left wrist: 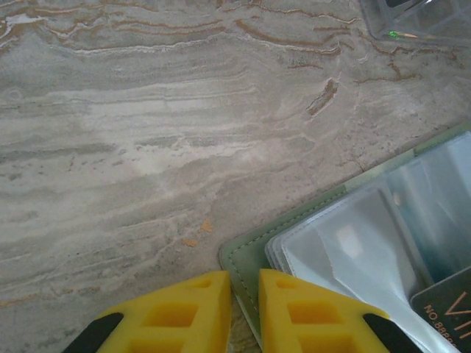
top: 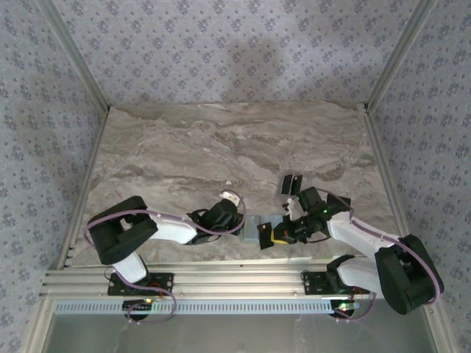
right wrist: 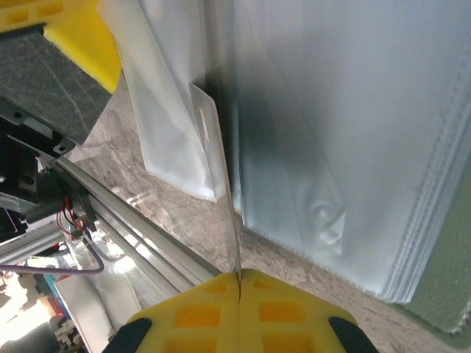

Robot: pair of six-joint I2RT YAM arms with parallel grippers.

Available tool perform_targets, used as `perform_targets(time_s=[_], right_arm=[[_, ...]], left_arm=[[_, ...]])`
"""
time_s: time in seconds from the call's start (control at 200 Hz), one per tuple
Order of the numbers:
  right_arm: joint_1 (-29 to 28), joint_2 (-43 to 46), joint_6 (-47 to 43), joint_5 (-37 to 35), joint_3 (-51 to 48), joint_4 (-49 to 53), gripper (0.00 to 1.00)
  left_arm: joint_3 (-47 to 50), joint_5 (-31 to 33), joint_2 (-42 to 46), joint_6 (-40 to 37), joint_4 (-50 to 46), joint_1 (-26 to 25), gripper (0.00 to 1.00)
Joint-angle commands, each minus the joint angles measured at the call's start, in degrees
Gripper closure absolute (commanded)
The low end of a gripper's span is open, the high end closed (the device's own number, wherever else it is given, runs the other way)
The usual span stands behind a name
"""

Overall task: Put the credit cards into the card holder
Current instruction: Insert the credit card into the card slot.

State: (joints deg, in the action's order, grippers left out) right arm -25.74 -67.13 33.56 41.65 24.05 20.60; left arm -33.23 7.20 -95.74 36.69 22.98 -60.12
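- The right gripper [right wrist: 239,278] was closed on a dark card [right wrist: 210,140] and held it over the card holder.
- The left gripper [left wrist: 244,309] was almost closed, and it seemed to pinch the green edge of the card holder [left wrist: 246,257].
- The card holder lay open on the table [top: 184,147], between both grippers.
- The dark card [left wrist: 445,316] was at the holder's pockets, not yet inside.
- Two cards [top: 292,184] lay on the table just behind the right gripper, so I judged most of the work was not yet done.
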Motion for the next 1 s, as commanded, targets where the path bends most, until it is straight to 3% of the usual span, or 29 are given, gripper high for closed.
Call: perform_targets(time_s=[0.0,0.43,0.724,0.999], right_arm=[[0.59,-1.7,-0.87,1.28,1.71,-1.95,1.0],[0.72,-5.45,0.96,0.64,2.53,-8.88,1.0],[-4.3,-3.91,-1.31,-12.1,5.39,-4.13,1.0],[-6.5,-2.92,-1.66,-16.45,5.12,-3.52,1.0]], left_arm=[[1.74,-6.55,-5.07,0.58,-6.9,-1.49,0.82],[1.77,-7.02,-5.24,0.45,-6.46,-1.49,0.82],[2.03,-7.05,-5.08,0.58,-6.35,-1.49,0.82],[2.29,-7.11,-4.8,0.67,-6.29,-1.49,0.82]])
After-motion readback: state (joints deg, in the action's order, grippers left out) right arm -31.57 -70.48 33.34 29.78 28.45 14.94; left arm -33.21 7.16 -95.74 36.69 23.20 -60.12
